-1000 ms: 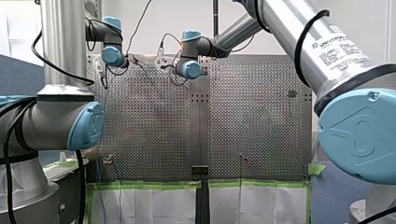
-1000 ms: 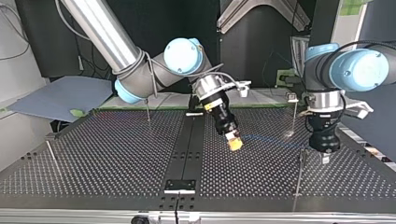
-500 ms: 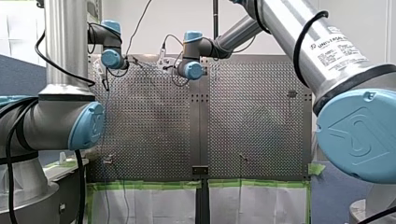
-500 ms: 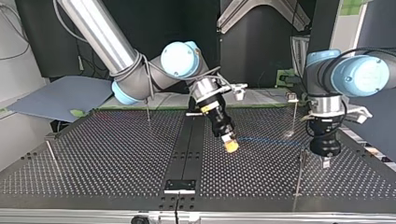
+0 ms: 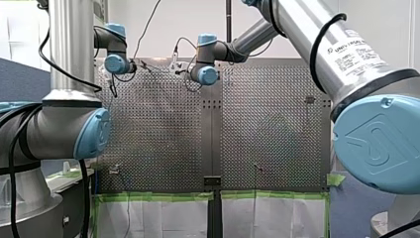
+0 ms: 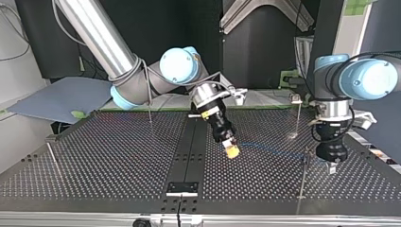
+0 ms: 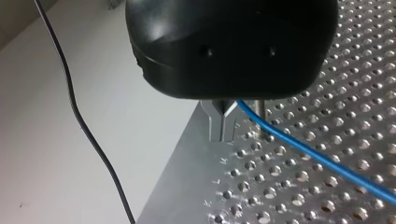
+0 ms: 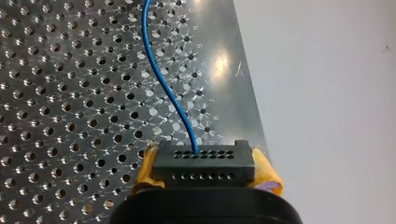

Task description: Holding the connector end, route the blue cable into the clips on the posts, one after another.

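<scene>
Right wrist view: black connector (image 8: 204, 163) pinched crosswise in my right jaws, one yellow pad (image 8: 145, 170) against each short end. From a hole in the connector's far face, blue cable (image 8: 163, 88) away in a slack curve above the perforated tabletop (image 8: 60, 107), near its plain edge strip.

Top view: my right jaws near the middle, tilted down and toward the view's right, low over the tabletop just right of the dark centre strip (image 6: 189, 151), yellow at the tip. From there the blue cable as a thin line, close to the holes, off to the view's right toward a slim post (image 6: 301, 182) and my left jaws. My left jaws pointing straight down, just beside that post on its right, tips close to the tabletop; touching or not, cannot tell. A second post (image 6: 298, 118) farther back; a third post (image 6: 149, 108) and a fourth post (image 6: 52, 158) in the view's left half, well apart from the cable.

Left wrist view: two metal fingers (image 7: 215, 123) below the black housing, pressed together with only a thin seam between. Blue cable out from beside their root, slanting away over the tabletop. Nipped by them or merely passing beside: cannot tell. Thin black wire (image 7: 88, 135) hanging past the tabletop's edge
</scene>
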